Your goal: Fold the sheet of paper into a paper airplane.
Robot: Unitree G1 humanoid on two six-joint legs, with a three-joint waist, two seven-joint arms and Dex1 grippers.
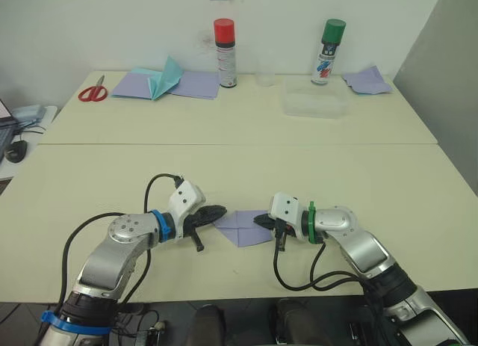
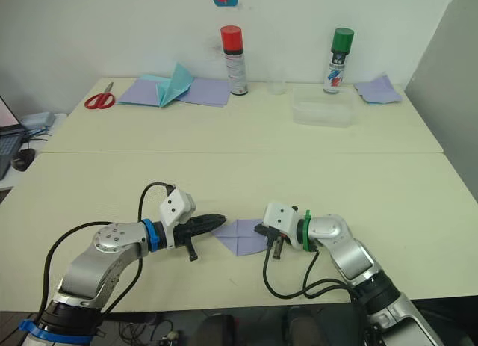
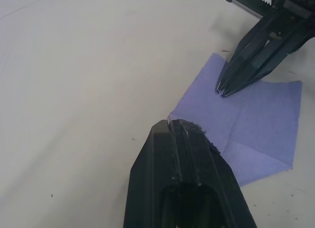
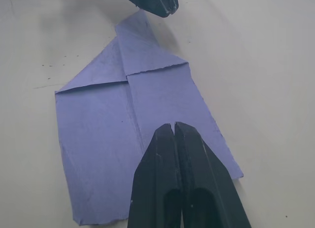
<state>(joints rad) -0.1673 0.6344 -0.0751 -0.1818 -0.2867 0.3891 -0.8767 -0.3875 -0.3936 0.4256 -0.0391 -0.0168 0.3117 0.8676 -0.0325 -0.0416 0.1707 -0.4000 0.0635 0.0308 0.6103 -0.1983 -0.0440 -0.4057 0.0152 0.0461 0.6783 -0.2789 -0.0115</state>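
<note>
Right wrist view: the sheet of paper is seen flat on the near table, two corners already folded in to a point. It is judged thin, light, floppy and prone to sliding; it is best pinned flat and lifted by a free edge. The left gripper, fingers pressed together, is held above the table near the pointed tip. The right gripper, also closed with nothing held, is pressed on the opposite end.
</note>
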